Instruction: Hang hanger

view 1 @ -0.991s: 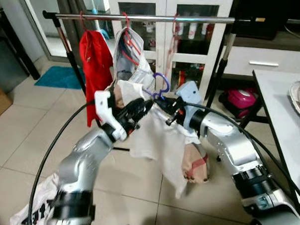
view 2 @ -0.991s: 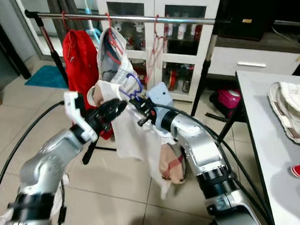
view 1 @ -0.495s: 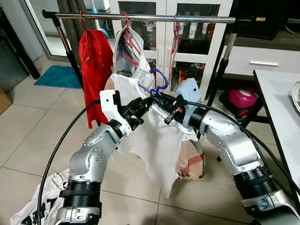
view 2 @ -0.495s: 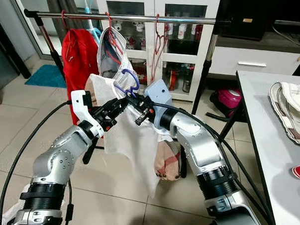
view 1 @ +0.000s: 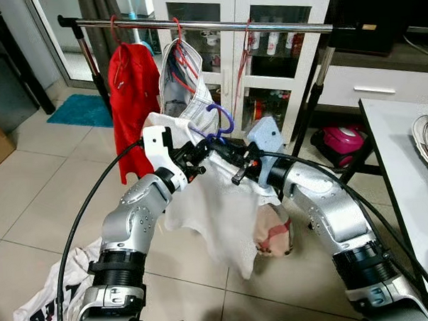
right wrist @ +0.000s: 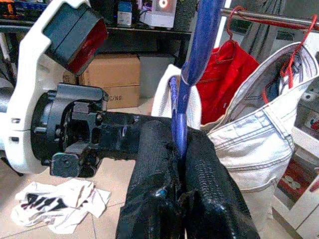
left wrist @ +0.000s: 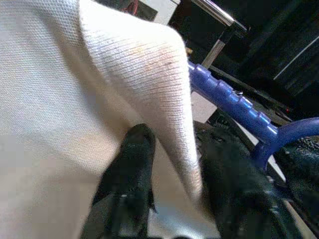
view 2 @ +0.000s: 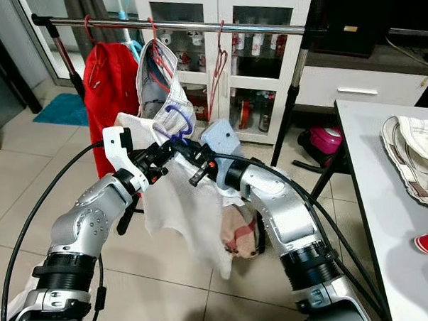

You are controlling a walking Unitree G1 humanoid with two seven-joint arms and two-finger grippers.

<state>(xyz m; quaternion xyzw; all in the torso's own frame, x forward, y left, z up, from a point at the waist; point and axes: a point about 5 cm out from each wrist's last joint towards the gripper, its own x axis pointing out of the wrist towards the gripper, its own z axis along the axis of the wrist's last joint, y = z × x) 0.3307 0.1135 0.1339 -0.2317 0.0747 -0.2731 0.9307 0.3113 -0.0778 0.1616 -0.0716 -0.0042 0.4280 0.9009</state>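
A purple hanger (view 1: 223, 121) carries a white shirt (view 1: 220, 213) in front of me, below the metal clothes rail (view 1: 208, 24). My right gripper (right wrist: 179, 149) is shut on the hanger's neck, just under its hook. My left gripper (view 1: 198, 155) meets it from the left, and its fingers (left wrist: 132, 169) stand open around a fold of the shirt (left wrist: 89, 99) beside the hanger's ribbed arm (left wrist: 229, 99). The hook sits well under the rail and touches nothing. A plaid cloth (view 1: 274, 236) hangs under the shirt near my right arm.
On the rail hang a red garment (view 1: 129, 86), pale jeans (view 1: 186, 87) and a bare red hanger (view 1: 246, 56). A white glass cabinet (view 1: 266, 51) stands behind. A grey table (view 1: 407, 180) is at right, a printed garment (view 1: 46, 303) on the floor at left.
My left arm has lifted its elbow and drawn closer to the hanger. The shirt has spread out and swung left beneath it. The hanger has shifted slightly left.
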